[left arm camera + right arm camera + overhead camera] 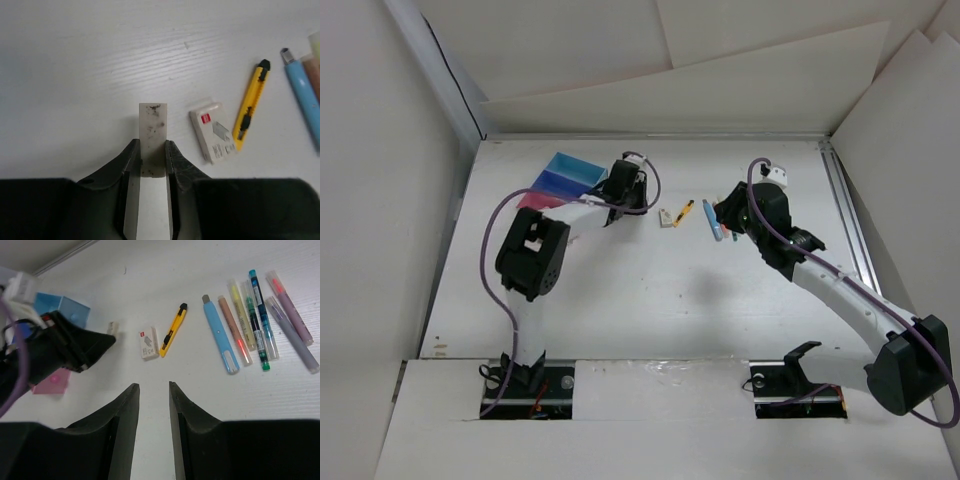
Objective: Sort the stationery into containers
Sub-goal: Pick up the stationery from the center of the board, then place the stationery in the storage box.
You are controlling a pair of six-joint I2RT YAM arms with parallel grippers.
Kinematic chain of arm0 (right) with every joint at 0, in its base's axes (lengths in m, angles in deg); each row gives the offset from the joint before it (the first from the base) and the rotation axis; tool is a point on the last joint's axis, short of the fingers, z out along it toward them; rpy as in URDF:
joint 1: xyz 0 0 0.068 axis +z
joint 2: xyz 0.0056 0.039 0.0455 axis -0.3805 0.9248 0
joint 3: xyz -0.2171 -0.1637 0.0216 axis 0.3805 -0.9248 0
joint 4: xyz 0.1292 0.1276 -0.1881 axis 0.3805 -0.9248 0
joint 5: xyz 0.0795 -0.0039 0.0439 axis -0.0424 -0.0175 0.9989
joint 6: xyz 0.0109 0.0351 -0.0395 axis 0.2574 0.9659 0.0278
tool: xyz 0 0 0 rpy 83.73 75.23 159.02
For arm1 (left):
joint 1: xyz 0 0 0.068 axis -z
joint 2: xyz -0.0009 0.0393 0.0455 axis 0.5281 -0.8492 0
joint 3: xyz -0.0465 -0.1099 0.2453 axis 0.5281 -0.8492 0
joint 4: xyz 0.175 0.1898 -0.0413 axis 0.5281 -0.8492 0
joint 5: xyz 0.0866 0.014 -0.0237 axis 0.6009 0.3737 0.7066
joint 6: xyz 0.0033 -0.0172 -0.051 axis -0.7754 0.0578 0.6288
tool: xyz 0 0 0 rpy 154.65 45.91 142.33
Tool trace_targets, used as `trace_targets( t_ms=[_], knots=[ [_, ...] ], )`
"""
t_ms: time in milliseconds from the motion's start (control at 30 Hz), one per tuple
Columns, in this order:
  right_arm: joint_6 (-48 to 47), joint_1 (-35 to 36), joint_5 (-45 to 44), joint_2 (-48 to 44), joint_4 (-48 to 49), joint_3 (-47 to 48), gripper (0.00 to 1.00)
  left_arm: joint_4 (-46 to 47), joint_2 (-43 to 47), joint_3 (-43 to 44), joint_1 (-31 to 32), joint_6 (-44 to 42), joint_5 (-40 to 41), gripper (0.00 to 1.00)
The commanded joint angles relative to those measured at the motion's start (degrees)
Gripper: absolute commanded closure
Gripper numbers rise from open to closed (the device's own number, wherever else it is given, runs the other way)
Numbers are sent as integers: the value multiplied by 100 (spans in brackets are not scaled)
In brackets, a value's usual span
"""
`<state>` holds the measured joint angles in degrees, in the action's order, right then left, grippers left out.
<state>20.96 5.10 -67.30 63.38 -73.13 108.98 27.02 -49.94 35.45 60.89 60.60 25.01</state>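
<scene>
Beside the three joined bins (558,181), the left gripper (152,150) pinches a smudged beige eraser (152,120).
The right gripper (154,390), jaws narrowly apart and empty, hangs over the table (650,300); a light-blue pen (220,335), yellow cutter (172,330) and small white box (149,342) lie ahead of it.

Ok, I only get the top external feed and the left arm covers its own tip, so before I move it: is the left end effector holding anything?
Observer: Yes. The left wrist view shows the left end effector shut on a pale, speckled eraser block.
Operator: And the pale thing mid-table?
Observer: It is a small white box with a red label, lying right beside a yellow utility knife.
Operator: What about the right end effector?
Observer: The right end effector is open, with nothing between its fingers.
</scene>
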Motion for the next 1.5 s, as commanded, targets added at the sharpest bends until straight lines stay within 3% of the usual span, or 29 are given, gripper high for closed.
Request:
trace_targets(
  t_ms=[0,200,400,800,933,1233,1367,1467],
  knots=[
    [-38,49,-42,-40,236,184,64,766,1669,-802,-316,1145,218,98],
    [-38,49,11,-40,236,184,64,995,3446,-2483,-1028,2296,1483,93],
    [-38,101,11,-40,236,184,64,1109,4038,-3636,-1820,3079,1898,90],
    [-38,101,11,-40,183,184,64,731,3415,-3004,-1873,3080,2452,88],
    [-38,101,11,-40,183,237,64,731,3310,-3004,-1926,3028,2505,75],
    [-38,101,11,-40,183,237,64,678,3195,-3004,-1926,3080,2558,72],
    [-38,101,11,-40,183,237,64,861,3343,-3057,-1865,2984,2409,63],
    [-38,101,11,-40,183,237,64,1528,3686,-3276,-1409,2633,1981,48]
  ],
)
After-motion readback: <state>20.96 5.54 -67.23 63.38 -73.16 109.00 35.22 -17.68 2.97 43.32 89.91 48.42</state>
